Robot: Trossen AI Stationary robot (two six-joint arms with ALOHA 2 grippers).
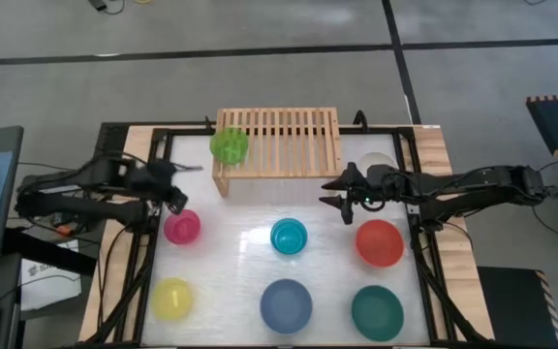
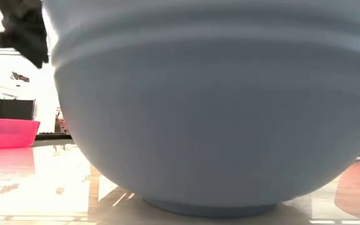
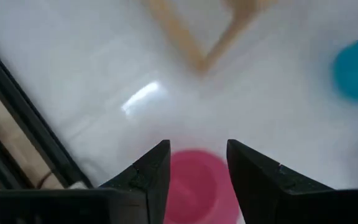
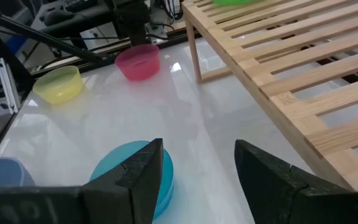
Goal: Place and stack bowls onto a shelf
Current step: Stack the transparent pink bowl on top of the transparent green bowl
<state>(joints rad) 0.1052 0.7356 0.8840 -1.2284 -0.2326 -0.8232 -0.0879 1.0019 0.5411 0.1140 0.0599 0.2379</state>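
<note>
Shelf (image 1: 279,142) long axis across table, left-right

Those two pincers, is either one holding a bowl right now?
No. The left pincer is open above the pink bowl, and the right pincer is open beside the shelf, both empty.

A glossy white tabletop (image 1: 240,252) sits in a black metal frame (image 1: 424,281) above grey floor (image 1: 260,78) crossed by dark lines.

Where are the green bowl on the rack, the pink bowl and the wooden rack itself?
lime green bowl (image 1: 229,144), high view, its inside.
pink bowl (image 1: 181,227), high view, its centre.
shelf (image 1: 298,136), high view, bare slats.
</note>
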